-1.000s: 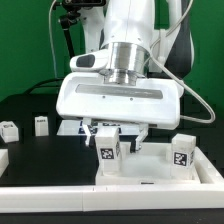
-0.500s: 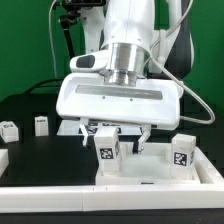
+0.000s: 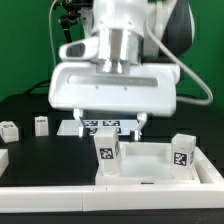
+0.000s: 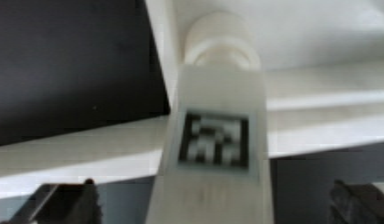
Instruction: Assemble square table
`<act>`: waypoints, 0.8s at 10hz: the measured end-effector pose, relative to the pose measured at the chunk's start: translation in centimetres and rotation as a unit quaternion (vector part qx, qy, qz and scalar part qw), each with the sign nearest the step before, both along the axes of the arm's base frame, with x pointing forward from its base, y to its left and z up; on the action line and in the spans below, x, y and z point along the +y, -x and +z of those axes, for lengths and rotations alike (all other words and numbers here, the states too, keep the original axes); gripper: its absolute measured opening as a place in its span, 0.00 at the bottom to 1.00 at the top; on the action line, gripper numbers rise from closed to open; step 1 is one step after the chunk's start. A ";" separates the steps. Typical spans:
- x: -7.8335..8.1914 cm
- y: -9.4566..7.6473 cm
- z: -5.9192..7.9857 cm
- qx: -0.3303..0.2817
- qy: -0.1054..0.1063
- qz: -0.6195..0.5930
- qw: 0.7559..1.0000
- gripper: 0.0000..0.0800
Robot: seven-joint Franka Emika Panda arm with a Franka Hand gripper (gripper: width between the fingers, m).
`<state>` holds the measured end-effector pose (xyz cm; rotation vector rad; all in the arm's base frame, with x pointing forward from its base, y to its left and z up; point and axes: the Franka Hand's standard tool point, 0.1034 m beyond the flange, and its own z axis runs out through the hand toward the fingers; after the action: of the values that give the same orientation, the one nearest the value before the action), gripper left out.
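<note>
Gripper is hovering, jaws apart, over one leg; that and another leg are standing on the slab, perhaps seated; two loose legs are waiting.

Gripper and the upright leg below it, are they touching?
Apart. The wrist view shows the gripper open, with a clear gap between each finger and the leg.
</note>
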<state>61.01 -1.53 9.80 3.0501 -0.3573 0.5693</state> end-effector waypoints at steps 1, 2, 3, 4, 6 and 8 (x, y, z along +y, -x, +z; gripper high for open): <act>0.3 0.0 0.0 0.012 -0.010 0.000 1.000 0.81; 0.5 0.2 -0.3 0.059 -0.028 -0.001 0.998 0.81; 0.3 0.1 0.0 0.122 -0.056 -0.004 0.991 0.81; 0.0 0.2 -0.1 0.159 -0.068 -0.002 0.985 0.81; -0.1 -0.2 -0.2 0.158 -0.067 -0.003 0.985 0.81; -0.3 -0.2 -0.6 0.157 -0.067 -0.004 0.985 0.81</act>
<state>61.22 -1.83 9.19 3.1904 -0.4091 0.0595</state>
